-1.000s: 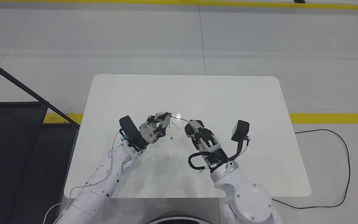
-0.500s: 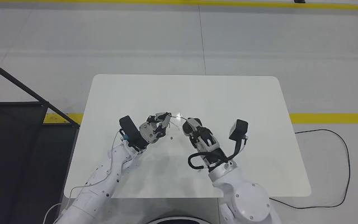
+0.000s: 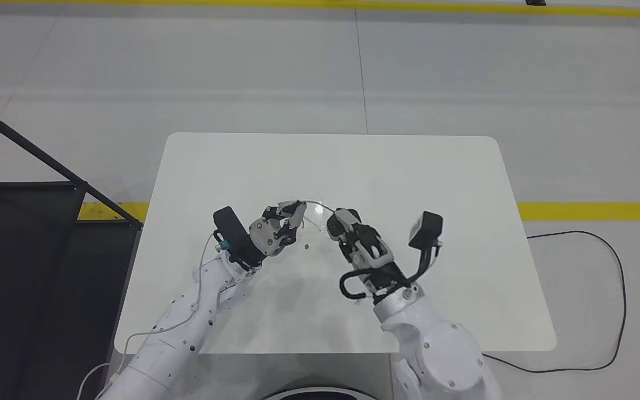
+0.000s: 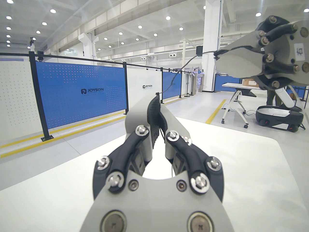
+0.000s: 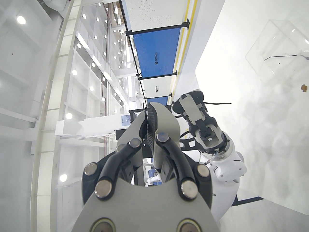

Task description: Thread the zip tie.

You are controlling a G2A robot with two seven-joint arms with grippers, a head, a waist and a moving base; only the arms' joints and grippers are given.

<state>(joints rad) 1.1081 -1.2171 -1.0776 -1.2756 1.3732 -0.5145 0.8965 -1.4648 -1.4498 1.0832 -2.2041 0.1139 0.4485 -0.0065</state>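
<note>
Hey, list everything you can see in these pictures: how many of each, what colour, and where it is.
zip tie: one, black, in the air above the table, stretched between the two grippers.
table: one, white, under both arms.
floor lines: two, yellow, one passing behind the table, one along the far floor.
cable: one, black, on the floor to the right of the table.
screen: one, black, standing to the left of the table.
left gripper: one, grey and black, over the table's middle, shut on one end of the zip tie.
right gripper: one, grey and black, facing the left one, shut on the other end.
</note>
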